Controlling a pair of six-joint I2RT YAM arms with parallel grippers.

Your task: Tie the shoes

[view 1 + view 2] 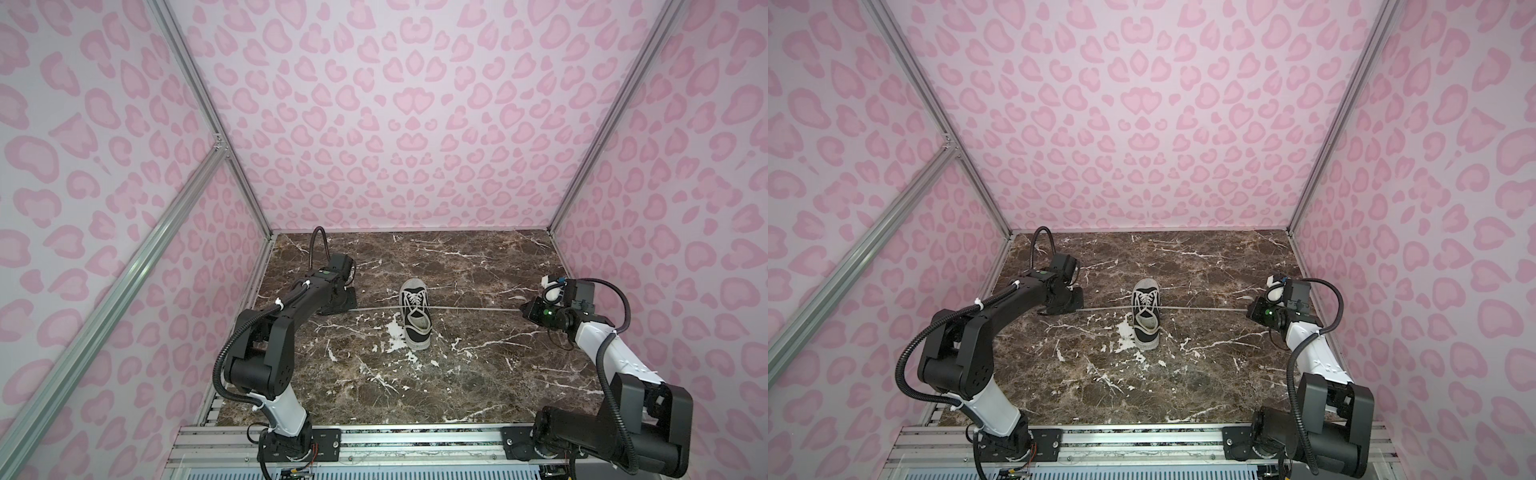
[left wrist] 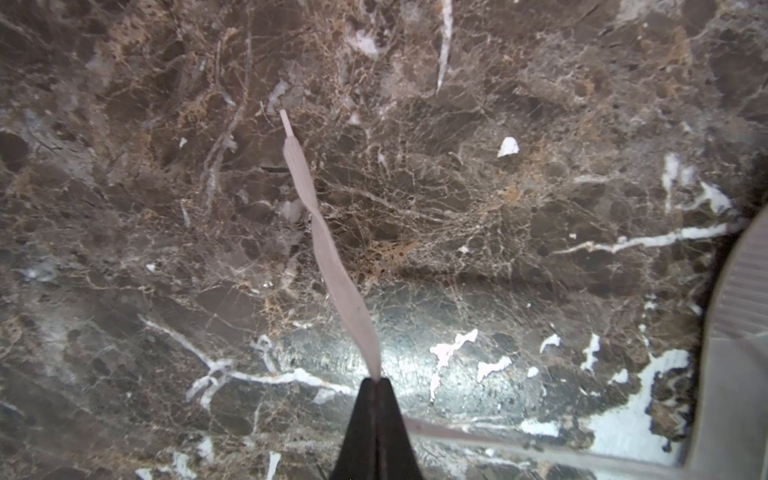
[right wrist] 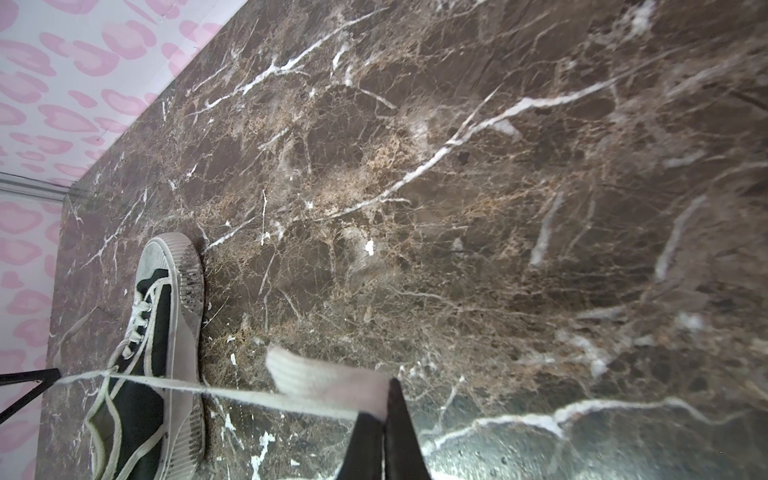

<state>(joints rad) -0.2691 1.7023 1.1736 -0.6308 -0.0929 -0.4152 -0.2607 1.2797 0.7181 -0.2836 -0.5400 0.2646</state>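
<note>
The black shoe with white toe cap stands mid-table, toe toward the back wall. Its off-white laces are stretched taut and level to both sides. The left lace runs to my left gripper, which is shut on it low over the table. In the left wrist view the gripper pinches the lace, whose free end trails ahead. The right lace runs to my right gripper. In the right wrist view that gripper is shut on the lace beside the shoe.
The brown marble tabletop is boxed in by pink-patterned walls on three sides, with aluminium posts at the corners. A metal rail carrying both arm bases runs along the front edge.
</note>
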